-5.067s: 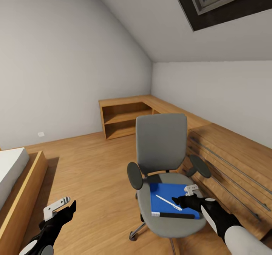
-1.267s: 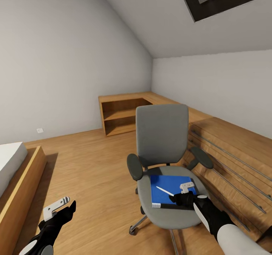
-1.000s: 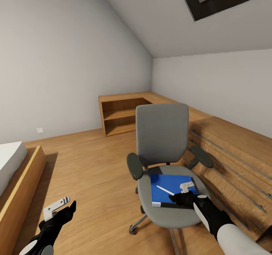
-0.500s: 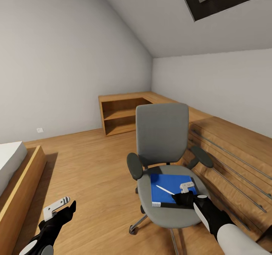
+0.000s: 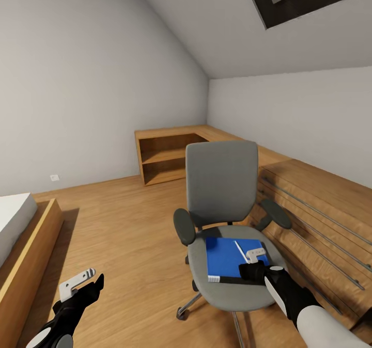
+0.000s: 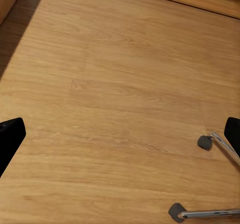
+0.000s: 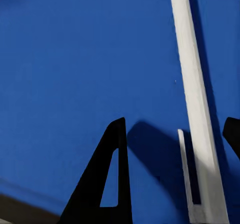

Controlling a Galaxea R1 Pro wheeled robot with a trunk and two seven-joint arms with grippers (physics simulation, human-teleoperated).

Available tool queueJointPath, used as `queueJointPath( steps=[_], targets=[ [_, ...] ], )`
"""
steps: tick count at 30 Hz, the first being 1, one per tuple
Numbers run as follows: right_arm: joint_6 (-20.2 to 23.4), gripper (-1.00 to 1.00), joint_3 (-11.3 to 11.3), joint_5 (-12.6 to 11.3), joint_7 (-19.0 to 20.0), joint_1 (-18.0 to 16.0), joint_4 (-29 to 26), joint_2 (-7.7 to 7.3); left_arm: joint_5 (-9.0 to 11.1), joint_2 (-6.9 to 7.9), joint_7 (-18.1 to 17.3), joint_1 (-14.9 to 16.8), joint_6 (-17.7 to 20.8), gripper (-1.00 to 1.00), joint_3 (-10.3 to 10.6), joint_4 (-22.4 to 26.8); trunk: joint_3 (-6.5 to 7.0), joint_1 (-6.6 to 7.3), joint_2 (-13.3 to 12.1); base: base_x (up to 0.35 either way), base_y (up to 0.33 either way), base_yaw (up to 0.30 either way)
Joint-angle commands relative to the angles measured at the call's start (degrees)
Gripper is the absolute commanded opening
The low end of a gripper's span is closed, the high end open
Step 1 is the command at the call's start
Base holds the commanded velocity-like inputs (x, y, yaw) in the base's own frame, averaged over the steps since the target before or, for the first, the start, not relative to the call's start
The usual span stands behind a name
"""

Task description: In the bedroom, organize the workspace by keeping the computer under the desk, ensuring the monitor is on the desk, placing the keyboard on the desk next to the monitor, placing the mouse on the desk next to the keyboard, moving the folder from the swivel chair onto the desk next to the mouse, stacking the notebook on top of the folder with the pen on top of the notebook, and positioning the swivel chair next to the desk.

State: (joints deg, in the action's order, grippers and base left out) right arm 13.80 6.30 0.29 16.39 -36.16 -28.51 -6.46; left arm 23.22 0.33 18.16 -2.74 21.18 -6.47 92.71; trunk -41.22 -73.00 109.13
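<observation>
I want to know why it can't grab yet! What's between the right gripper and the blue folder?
The white pen lies on the folder, between the right gripper's fingers in the right wrist view.

Wide bare wooden floor (image 5: 119,224) ahead of my left gripper (image 5: 77,282), nothing near it; its fingers spread wide, only chair casters (image 6: 204,142) at edge. Swivel chair (image 5: 222,219) blocks centre: backrest upright behind seat, armrests (image 5: 184,226) flank both sides, so I see seat reachable from front and above. Low wooden dresser (image 5: 315,214) crowds chair's right side. Bed frame (image 5: 28,255) closes far left.
</observation>
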Motion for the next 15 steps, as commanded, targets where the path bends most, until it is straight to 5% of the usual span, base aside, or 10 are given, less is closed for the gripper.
queueJointPath(
  steps=[1,15],
  targets=[
    [0.3,-1.00,0.3,-0.1,0.1,0.0,-0.1,-0.04,0.6,0.03,0.4,0.0,0.2,1.00,0.0,0.1,-0.05,0.00,0.0,0.000,0.000,0.000],
    [2.3,-1.00,0.3,-0.1,0.2,0.0,-0.1,-0.09,0.6,0.03,0.4,0.0,0.2,1.00,0.1,0.1,-0.05,0.00,0.0,0.000,0.000,0.000]
  ],
)
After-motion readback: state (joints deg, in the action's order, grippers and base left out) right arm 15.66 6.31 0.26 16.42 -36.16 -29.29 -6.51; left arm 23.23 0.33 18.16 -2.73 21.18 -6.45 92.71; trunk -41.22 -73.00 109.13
